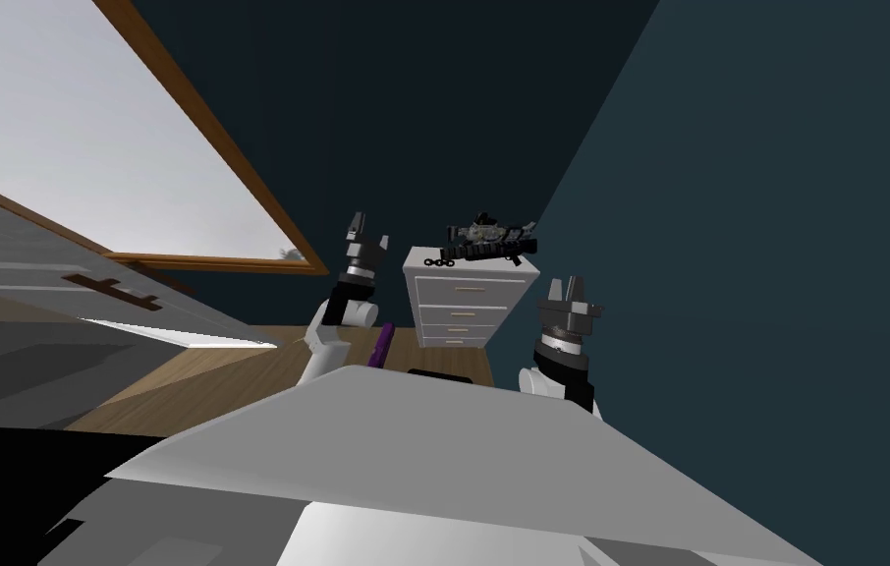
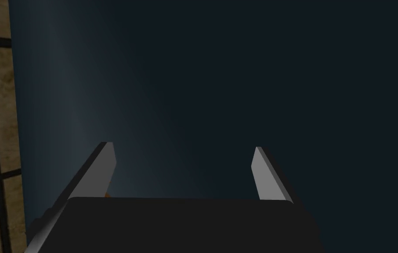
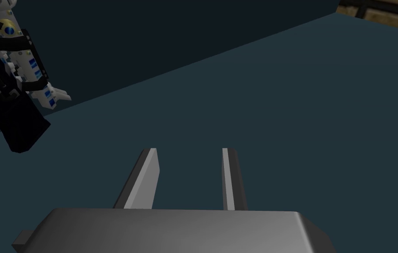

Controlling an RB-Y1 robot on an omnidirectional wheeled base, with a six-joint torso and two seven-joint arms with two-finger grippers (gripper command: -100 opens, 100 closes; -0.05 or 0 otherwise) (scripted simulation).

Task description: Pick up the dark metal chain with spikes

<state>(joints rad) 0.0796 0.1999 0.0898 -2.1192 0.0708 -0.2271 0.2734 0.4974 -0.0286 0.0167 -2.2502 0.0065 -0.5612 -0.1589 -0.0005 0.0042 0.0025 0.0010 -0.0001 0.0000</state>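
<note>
Upper middle of the head view, the chain [image 1: 480, 253] lies on the dresser [image 1: 468, 295], beside a toy [image 1: 488, 232]. Left gripper [image 1: 366, 236] gapes wide, right gripper [image 1: 567, 291] narrower; both empty, well apart from it.

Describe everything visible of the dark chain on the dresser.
The chain is dark, almost black, and lies stretched flat along the top of a white dresser. A few round links show, too small for detail. A dark toy sits just behind it; contact cannot be told. Nothing grips it.
</note>
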